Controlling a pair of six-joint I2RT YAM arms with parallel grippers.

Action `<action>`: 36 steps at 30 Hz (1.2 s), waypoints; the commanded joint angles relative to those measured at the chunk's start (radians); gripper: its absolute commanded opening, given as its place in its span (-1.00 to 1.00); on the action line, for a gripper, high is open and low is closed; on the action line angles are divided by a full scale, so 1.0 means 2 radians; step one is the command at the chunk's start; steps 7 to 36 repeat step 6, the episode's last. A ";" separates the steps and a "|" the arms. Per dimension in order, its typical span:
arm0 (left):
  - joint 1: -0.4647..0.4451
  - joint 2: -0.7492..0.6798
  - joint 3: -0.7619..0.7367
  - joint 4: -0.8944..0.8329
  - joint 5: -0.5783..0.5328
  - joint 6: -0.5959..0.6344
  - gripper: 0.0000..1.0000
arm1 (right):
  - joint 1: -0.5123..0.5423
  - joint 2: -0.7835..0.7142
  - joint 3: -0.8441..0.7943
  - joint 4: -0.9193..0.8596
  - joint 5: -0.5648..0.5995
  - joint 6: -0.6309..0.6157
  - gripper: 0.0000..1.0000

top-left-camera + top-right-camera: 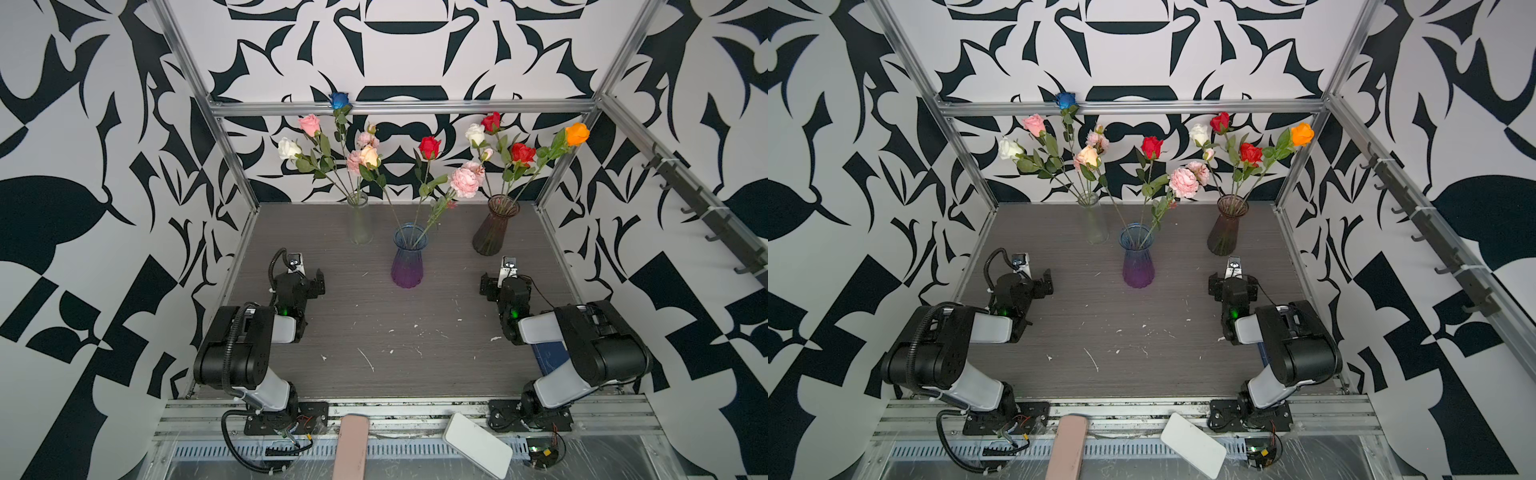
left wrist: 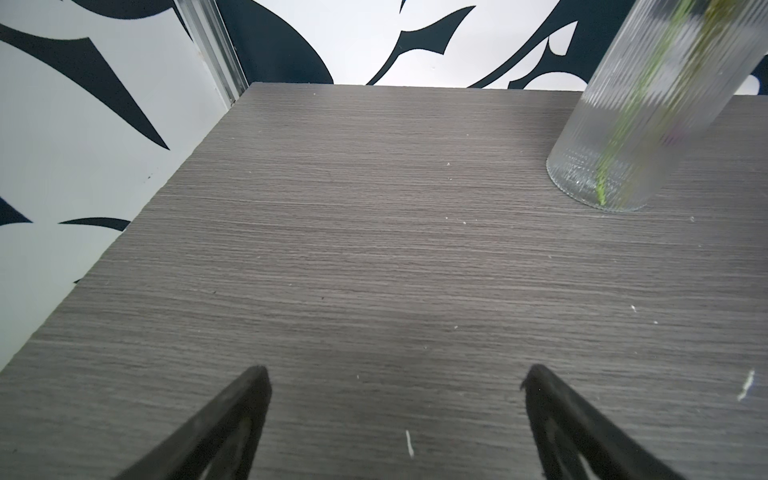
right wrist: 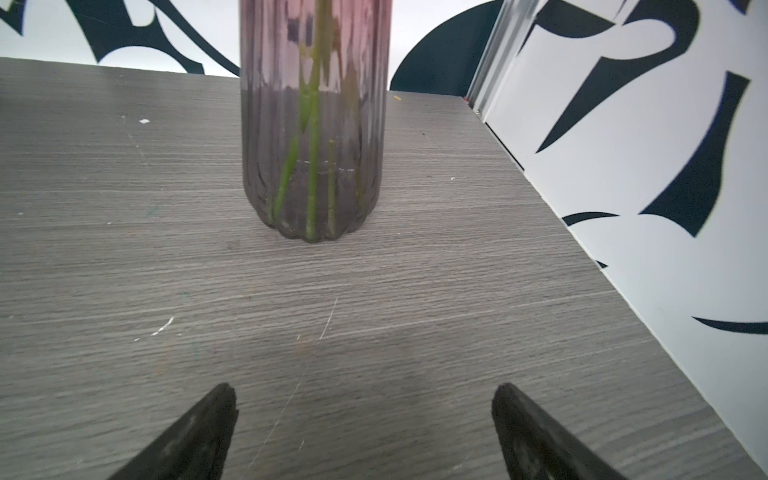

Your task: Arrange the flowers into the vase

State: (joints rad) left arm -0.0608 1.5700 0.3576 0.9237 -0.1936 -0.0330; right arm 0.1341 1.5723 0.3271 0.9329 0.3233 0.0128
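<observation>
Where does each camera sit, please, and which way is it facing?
Both top views: high above the front edge, looking down and back at the table, clear vase, purple vase, brown vase and flowers; left arm and right arm show.
Left wrist: on the left arm, low, facing the back wall and clear vase; open left gripper shows.
Right wrist: on the right arm, low, facing the brown vase; open right gripper shows.
Shared: each wrist view's vase appears in both top views.

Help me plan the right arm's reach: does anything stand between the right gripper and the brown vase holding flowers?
Nothing visible does. Only tabletop lies between the open right gripper and the brown vase; its flowers stand inside it.
</observation>
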 commanded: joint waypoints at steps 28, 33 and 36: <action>0.001 -0.003 -0.003 0.019 0.004 0.000 0.98 | -0.027 -0.011 0.015 -0.014 -0.092 -0.006 0.99; 0.001 -0.003 -0.003 0.019 0.004 0.000 0.98 | -0.027 -0.011 0.015 -0.014 -0.092 -0.006 0.99; 0.001 -0.003 -0.003 0.019 0.004 0.000 0.98 | -0.027 -0.011 0.015 -0.014 -0.092 -0.006 0.99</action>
